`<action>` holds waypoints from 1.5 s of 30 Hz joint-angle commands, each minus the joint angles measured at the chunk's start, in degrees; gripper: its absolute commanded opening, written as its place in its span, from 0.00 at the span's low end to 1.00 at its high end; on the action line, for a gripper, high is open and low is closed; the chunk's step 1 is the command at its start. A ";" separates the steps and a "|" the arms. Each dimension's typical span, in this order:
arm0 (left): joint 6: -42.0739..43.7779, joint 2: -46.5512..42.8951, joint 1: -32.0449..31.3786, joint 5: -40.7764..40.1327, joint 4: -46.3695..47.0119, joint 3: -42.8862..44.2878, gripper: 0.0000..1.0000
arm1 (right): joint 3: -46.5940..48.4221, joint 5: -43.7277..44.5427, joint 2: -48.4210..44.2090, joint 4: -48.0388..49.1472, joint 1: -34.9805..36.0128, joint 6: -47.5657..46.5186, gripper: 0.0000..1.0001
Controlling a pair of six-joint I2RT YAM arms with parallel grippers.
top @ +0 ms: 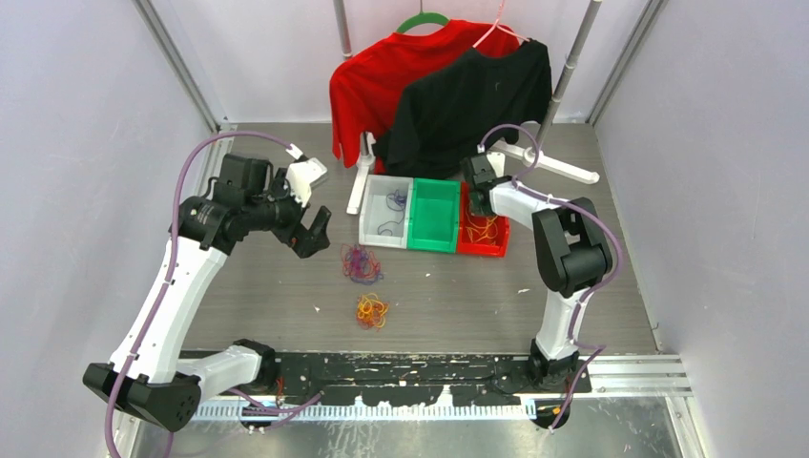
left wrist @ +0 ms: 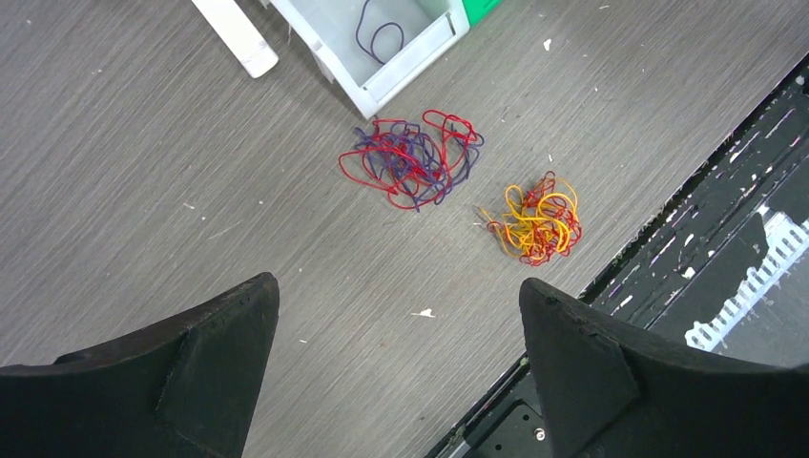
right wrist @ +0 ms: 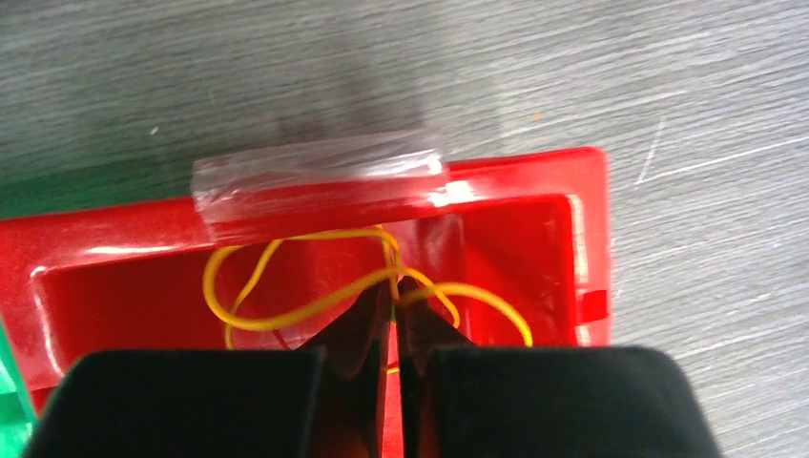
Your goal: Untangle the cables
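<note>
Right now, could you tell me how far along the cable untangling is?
Done: purple cable in the white bin. In hand: right gripper pinches a yellow cable in the red bin; left gripper hangs open. Left: purple-red tangle and yellow-red tangle on the table.

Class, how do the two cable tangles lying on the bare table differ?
The purple-red tangle is larger and looser; the yellow-red tangle is smaller and tighter. The purple-red tangle lies beside the white bin; the yellow-red tangle lies nearer the table's front edge. Both lie loose, untouched.
</note>
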 commanded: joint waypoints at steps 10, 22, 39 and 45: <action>-0.22 -0.54 0.29 1.56 2.29 3.10 0.96 | -1.77 -5.19 -2.39 3.56 3.92 4.51 0.09; -0.38 -1.63 0.25 1.95 2.62 3.13 0.95 | 5.49 -15.54 -17.88 -5.11 1.16 3.29 0.34; -0.22 -2.02 0.29 2.20 2.07 2.75 0.96 | 0.50 -12.16 -8.95 0.43 -0.80 5.53 0.19; 1.50 -1.07 0.20 3.63 -0.06 1.95 1.00 | -2.57 -7.61 -8.71 2.73 -0.82 5.22 0.18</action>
